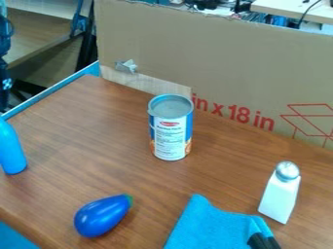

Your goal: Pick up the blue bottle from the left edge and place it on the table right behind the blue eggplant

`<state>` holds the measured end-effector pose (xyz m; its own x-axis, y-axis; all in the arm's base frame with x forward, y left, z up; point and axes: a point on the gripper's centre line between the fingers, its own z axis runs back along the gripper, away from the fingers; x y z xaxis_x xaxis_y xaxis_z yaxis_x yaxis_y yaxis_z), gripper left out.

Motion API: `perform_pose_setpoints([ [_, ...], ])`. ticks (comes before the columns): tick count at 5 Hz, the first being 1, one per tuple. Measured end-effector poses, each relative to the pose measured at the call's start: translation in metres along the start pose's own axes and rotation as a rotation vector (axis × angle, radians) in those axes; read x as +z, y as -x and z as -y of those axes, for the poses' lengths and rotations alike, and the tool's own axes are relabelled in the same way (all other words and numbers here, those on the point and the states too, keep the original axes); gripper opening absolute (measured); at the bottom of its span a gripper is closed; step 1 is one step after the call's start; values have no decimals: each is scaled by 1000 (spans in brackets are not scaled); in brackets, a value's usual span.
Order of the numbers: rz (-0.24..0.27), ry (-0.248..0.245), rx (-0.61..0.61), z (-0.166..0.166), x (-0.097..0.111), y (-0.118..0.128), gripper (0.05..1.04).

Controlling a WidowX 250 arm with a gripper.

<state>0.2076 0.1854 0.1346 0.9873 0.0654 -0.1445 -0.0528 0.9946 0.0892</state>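
Observation:
At the left edge, a dark upright part of the arm or gripper [5, 73] stands beyond the table's side, largely cut off and touching none of the objects. A can [171, 131] with a white and blue label is upright near the middle of the table [98, 141]. Front left, a shiny blue eggplant [102, 215] lies on its side. A bright blue cloth [211, 226] is spread at the bottom edge, with a black two-pronged thing [261, 241] at its right corner. A white shaker [281, 193] with a silver cap stands right of the cloth.
A blue bottle-like object [10, 148] stands at the left edge. Tall cardboard [228, 63] with red print walls off the table's back. A blue rim [55, 87] runs along the back left side.

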Motion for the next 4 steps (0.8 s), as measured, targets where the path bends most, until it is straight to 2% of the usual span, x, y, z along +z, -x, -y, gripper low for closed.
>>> perform_pose_setpoints([
  [1, -35, -6, 14, -1, -14, 3, 996],
  [2, -63, -68, 31, 0, -25, 0, 996],
  [3, -74, -73, 23, 0, -36, -7, 996],
  [4, -54, -39, -11, 5, -39, -12, 948],
])
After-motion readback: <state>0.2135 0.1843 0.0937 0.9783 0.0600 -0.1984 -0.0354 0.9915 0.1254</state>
